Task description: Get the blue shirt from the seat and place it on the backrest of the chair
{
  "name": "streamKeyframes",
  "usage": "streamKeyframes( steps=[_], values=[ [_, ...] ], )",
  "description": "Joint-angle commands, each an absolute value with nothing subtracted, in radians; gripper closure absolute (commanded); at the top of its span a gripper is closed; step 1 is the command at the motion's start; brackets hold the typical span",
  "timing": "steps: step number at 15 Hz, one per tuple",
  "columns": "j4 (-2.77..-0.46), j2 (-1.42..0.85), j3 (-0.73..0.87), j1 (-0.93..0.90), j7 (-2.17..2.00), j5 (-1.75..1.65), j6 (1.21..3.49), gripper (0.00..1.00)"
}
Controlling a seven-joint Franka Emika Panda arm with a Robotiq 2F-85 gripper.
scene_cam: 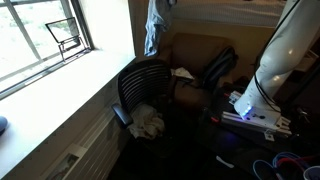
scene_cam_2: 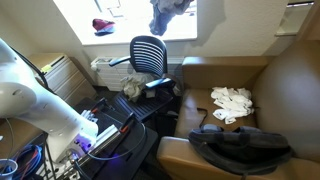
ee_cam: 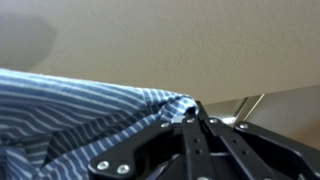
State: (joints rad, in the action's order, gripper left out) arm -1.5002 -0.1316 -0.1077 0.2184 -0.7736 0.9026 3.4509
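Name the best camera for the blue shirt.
An exterior view: the blue shirt hangs clearly above the chair. In an exterior view it is backlit, cropped. Wrist view: only striped fabric pinched by the gripper.

The white arm (scene_cam: 283, 55) is raised steeply, its upper links cut off by the frame's top edge in an exterior view. The pincer (ee_cam: 190, 120) is shown in the wrist view only: jaws are pressed together, a fold of the blue shirt (ee_cam: 80, 115) pinched at the tips.
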Motion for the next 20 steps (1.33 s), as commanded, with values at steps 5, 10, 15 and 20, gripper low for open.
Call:
streamKeyframes(
  steps=[5, 10, 15, 20],
  values=[
    [-1.498, -0.150, -0.215, 0.116, -0.853, 0.903, 3.450, 0.96],
    [-1.490, -0.174, -0.286, 0.144, -0.968, 0.916, 3.338, 0.99],
    [-1.535, -0.159, -0.385, 0.162, -0.944, 0.999, 3.120, 0.99],
    [-1.681, -0.097, -0.256, 0.159, -1.110, 0.857, 2.870, 0.99]
  ],
)
